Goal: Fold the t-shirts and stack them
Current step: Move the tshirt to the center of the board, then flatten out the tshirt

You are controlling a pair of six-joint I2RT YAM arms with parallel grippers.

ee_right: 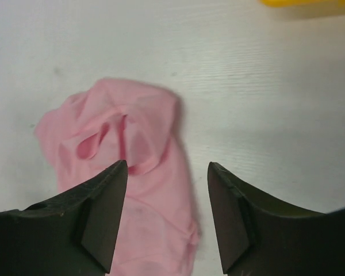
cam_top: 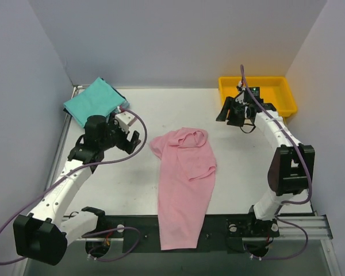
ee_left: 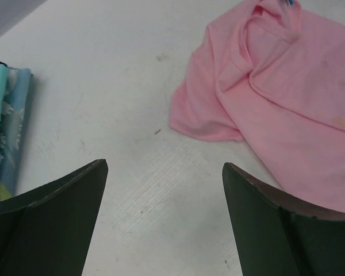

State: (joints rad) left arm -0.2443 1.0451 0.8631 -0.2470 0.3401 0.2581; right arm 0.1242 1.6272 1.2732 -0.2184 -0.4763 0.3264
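A light pink t-shirt (cam_top: 184, 184) lies crumpled lengthwise mid-table, its lower end hanging over the near edge. It also shows in the left wrist view (ee_left: 282, 103) and the right wrist view (ee_right: 132, 149). A folded teal-green t-shirt (cam_top: 95, 100) lies at the back left, on a blue one whose edge (ee_left: 14, 132) shows beneath it. My left gripper (cam_top: 135, 141) is open and empty, between the teal shirt and the pink one. My right gripper (cam_top: 223, 112) is open and empty, raised to the right of the pink shirt's collar.
A yellow plastic tray (cam_top: 257, 93) stands at the back right, just behind my right gripper. Grey walls close the table on the left, back and right. A black rail (cam_top: 218, 221) runs along the near edge.
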